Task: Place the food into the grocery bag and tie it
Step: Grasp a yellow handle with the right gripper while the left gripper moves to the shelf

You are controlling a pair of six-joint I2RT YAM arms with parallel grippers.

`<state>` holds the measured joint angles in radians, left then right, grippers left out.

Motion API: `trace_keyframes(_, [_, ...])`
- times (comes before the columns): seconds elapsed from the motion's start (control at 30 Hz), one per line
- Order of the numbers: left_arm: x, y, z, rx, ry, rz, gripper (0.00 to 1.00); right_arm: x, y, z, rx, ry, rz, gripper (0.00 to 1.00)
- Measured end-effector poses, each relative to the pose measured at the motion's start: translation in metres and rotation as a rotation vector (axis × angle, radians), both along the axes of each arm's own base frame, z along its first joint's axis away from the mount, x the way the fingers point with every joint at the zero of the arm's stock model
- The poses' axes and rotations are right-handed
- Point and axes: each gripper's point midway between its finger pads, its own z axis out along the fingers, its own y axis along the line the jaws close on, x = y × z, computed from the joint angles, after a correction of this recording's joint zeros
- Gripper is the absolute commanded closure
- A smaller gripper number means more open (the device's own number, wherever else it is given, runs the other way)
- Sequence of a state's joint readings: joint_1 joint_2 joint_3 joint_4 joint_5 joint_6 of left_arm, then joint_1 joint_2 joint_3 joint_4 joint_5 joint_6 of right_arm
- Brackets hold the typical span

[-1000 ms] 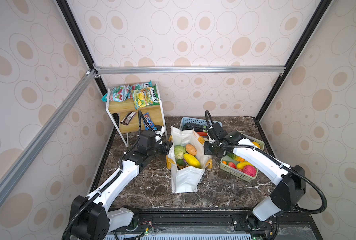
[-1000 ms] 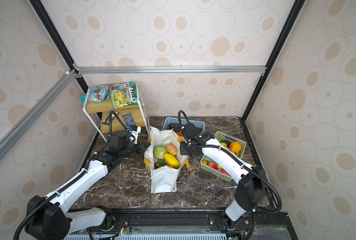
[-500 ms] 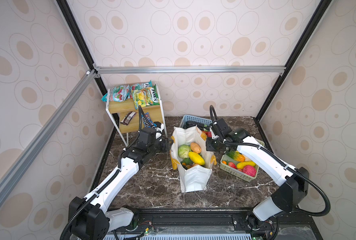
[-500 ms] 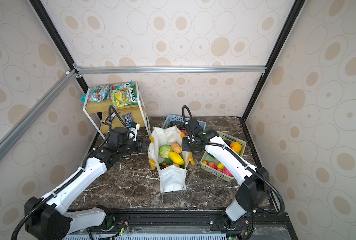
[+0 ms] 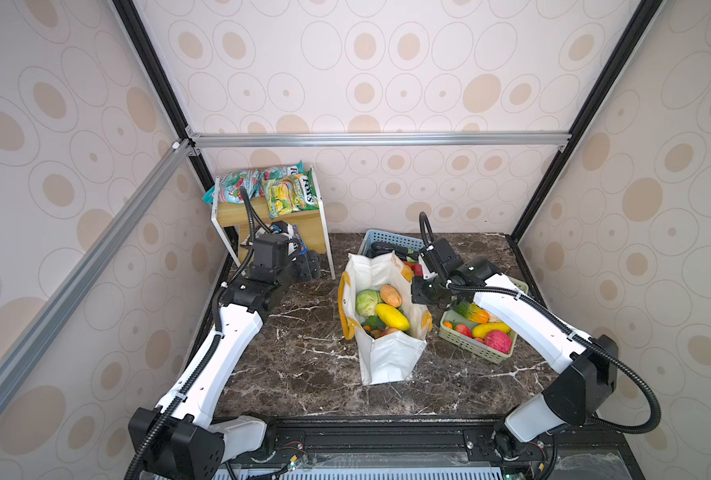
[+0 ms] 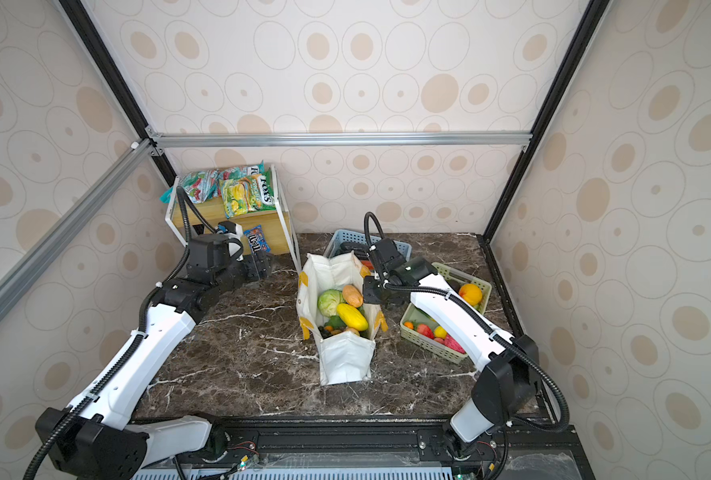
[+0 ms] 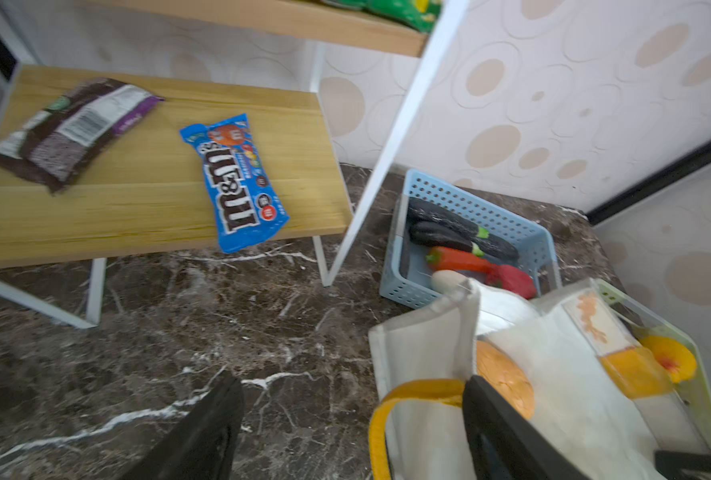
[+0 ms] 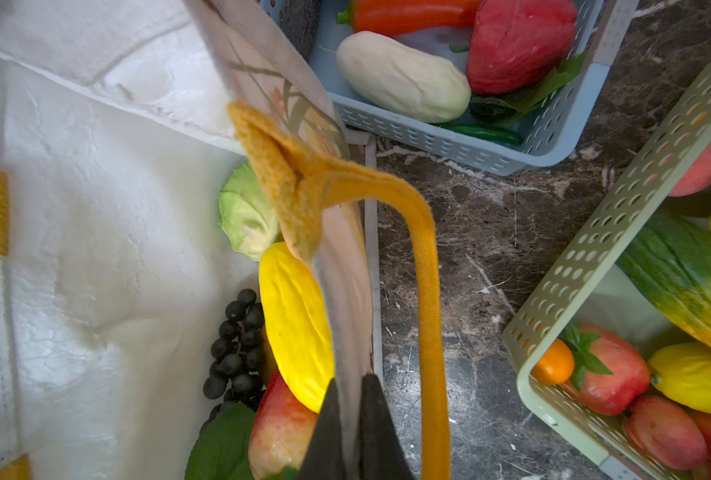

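The right gripper [image 8: 351, 380] pinches the rim of the limp bag [image 8: 96, 228] while the left gripper [image 7: 351, 380], wide open, faces the packet [image 7: 237, 183] ahead, likely light, slick and best pinched by an edge.

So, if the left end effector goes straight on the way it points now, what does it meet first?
Probably the bare marble tabletop, just before the white shelf leg. The left end effector is open and empty; the grocery bag lies off to one side. Depth is unclear.
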<state>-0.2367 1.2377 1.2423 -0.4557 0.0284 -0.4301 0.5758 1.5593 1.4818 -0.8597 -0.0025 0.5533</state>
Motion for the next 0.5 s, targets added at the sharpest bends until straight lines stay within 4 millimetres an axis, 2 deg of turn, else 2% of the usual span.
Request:
trace_keyframes(0.17, [0.012,0.024,-0.015,0.038,0.035,0.098,0.19,0.0,0.001,0.0,0.003,0.0,0.002,1.0])
trace_keyframes(0.5, [0.043,0.032,-0.05,0.061,0.081,0.153,0.19,-0.001,0.004,0.003,0.019,0.004,0.016,1.0])
